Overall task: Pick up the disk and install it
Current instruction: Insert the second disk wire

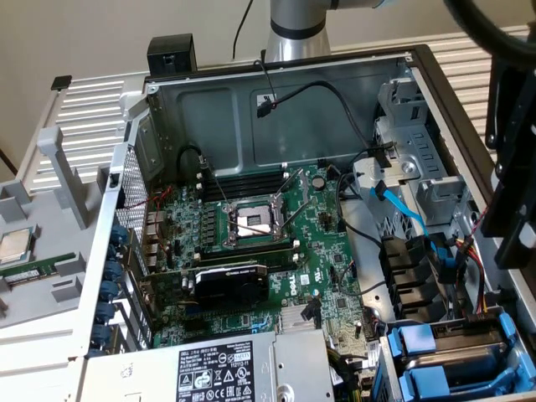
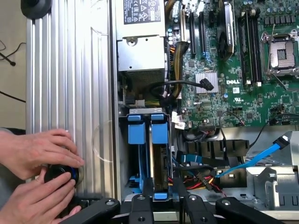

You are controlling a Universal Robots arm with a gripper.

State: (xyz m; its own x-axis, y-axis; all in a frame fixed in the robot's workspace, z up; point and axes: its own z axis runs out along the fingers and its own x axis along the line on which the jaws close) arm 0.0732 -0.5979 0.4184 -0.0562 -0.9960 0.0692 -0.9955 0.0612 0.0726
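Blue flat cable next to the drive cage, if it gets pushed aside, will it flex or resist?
The blue flat cable is thin and curves along its run, so it probably flexes easily and weighs little. One end seems plugged in near the red wires, so a hard push might strain that plug.

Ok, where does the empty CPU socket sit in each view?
Exterior view: the CPU socket is mid-picture, central on the green motherboard, just above the black expansion card.
Wrist view: the socket is on the motherboard, right beside the memory slots.
Shared landmark: the light-blue cable.
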